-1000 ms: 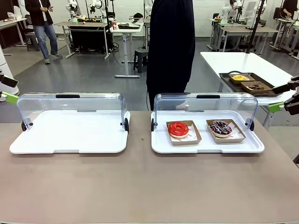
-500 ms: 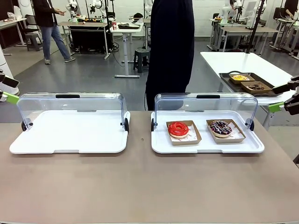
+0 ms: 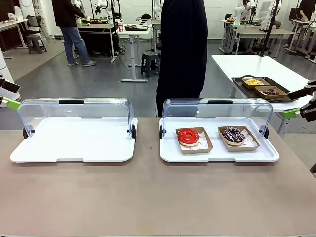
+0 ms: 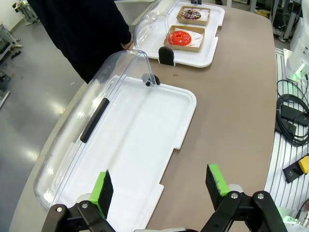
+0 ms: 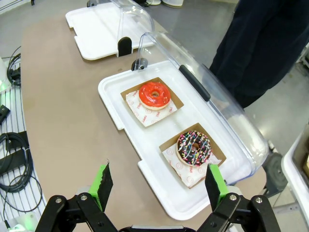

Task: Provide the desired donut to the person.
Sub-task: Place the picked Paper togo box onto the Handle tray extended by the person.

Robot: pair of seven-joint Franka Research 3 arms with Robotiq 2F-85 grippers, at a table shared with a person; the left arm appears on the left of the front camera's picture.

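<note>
A red-glazed donut (image 3: 188, 136) and a chocolate sprinkled donut (image 3: 233, 134) each lie in a cardboard tray inside the right white tray (image 3: 217, 155), whose clear lid stands open. The same red donut (image 5: 155, 94) and sprinkled donut (image 5: 194, 147) lie below my right gripper (image 5: 159, 186), which hangs open high above the table edge. The person (image 3: 181, 49) in dark clothes stands at the far side behind the right tray. My left gripper (image 4: 161, 186) is open above the empty left tray (image 4: 135, 145). At the front view's edges the left gripper (image 3: 6, 96) and right gripper (image 3: 305, 104) just peek in.
The empty left white tray (image 3: 74, 143) has its clear lid (image 3: 76, 111) raised. A side table at the right holds a dark tray with food (image 3: 261, 88). Cables (image 4: 292, 121) lie on a ribbed metal surface beside the table. Bare brown tabletop (image 3: 158, 197) spreads in front of both trays.
The person behind the right tray shifted slightly. A background person walked to the right. Both arms and both donuts stayed put.
</note>
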